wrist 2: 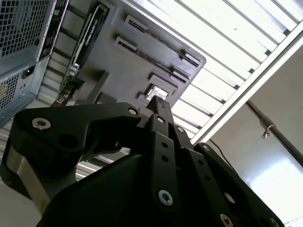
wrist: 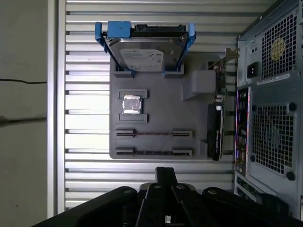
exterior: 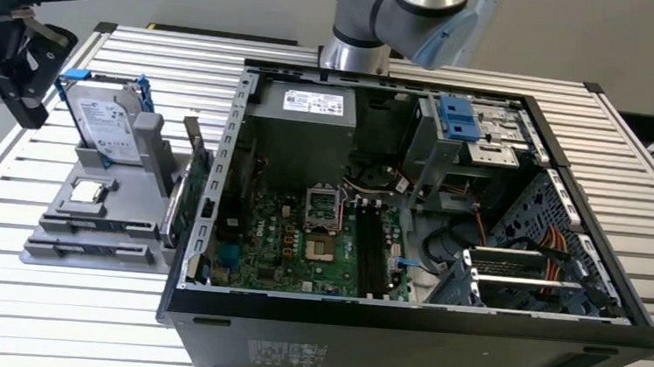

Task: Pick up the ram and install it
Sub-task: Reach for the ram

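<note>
We judge the task barely begun. Our gripper (wrist: 165,171), fingers together on nothing, hovers over the gray holder (wrist: 156,113), at the exterior view's left of the computer case (exterior: 408,348). The ram (wrist: 154,152) stands in the holder's near slot, neither lifted nor installed.

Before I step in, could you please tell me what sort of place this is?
Probably a robotics test cell for computer assembly: an open computer case lies on a slatted aluminium table, a grey fixture beside it holds a hard drive, and a robot arm rises behind the case.
</note>
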